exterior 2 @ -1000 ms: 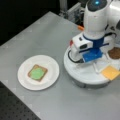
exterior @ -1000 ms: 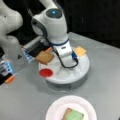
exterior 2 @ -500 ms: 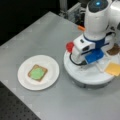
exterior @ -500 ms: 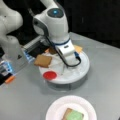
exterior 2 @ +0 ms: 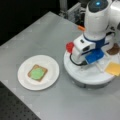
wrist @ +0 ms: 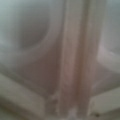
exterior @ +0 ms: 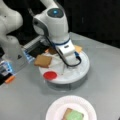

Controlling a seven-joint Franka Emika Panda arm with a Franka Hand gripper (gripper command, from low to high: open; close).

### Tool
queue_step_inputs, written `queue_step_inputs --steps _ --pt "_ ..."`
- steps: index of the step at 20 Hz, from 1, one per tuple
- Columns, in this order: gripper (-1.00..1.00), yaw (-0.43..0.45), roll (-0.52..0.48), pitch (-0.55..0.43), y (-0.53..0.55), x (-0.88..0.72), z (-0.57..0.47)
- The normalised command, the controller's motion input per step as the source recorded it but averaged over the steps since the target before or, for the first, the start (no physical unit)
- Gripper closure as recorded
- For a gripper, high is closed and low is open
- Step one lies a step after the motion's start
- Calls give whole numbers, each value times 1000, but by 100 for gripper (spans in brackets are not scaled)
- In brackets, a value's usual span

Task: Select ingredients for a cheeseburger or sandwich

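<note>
My gripper (exterior: 66,65) hangs low over the middle of the white divided tray (exterior: 82,71), its fingertips hidden under the hand in both front views. Around it on the tray lie a toast square (exterior: 43,60), a red tomato disc (exterior: 50,75), a brown patty (exterior: 52,51) and an orange cheese square (exterior: 78,48). In a front view the gripper (exterior 2: 96,61) sits between the tomato (exterior 2: 69,46) and the cheese (exterior 2: 113,68). A toast square topped with green lettuce (exterior 2: 37,73) rests on the paper plate (exterior 2: 51,66). The wrist view shows only the tray's white dividers (wrist: 75,62), very close.
The arm's white base (exterior: 11,50) stands at a front view's left, with a small orange object (exterior: 10,79) beside it on the grey table. The table's dark edge (exterior 2: 15,110) runs along a front view's bottom left.
The hand has shifted slightly, staying level. The ingredients have shifted round with the tray; the plate has not moved.
</note>
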Motion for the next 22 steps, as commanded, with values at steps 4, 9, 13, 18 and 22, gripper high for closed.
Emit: queue_step_inputs --steps 4,9,13,18,22 --pt "-100 -43 62 147 211 33 129" --pt "-100 -201 36 123 270 -57 148" --pt "-100 -193 14 63 287 -52 118" --pt "-100 -86 21 41 293 30 98" --pt "-100 -80 4 44 297 40 174"
